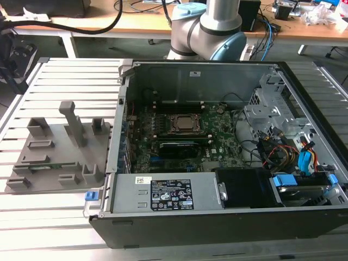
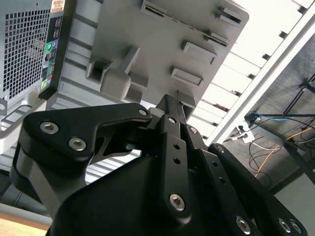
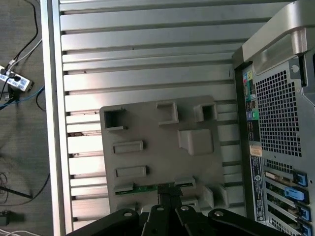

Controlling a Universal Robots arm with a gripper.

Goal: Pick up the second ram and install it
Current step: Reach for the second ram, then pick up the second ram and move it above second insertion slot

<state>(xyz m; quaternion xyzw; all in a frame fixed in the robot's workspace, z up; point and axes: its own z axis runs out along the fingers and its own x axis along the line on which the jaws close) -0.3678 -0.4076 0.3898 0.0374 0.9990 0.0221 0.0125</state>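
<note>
The second ram (image 3: 150,187) is a thin green stick lying in a slot of the grey fixture (image 3: 162,162), held between two small end holders. In the exterior view the ram (image 1: 46,165) lies near the fixture's front edge, at the exterior view's left of the open computer case (image 1: 217,141). My gripper (image 3: 170,196) hovers above the fixture, its black fingertips together with nothing between them, high up and well away from the stick. In the second wrist view the gripper (image 2: 169,101) points down at the fixture (image 2: 162,44), apart from it.
The fixture (image 1: 54,147) carries an upright post (image 1: 70,119) and several raised blocks. It lies on a slatted metal table (image 1: 54,70). Inside the case are the green motherboard (image 1: 217,136) with the CPU socket (image 1: 185,124), a drive cage and cable bundles (image 1: 283,147).
</note>
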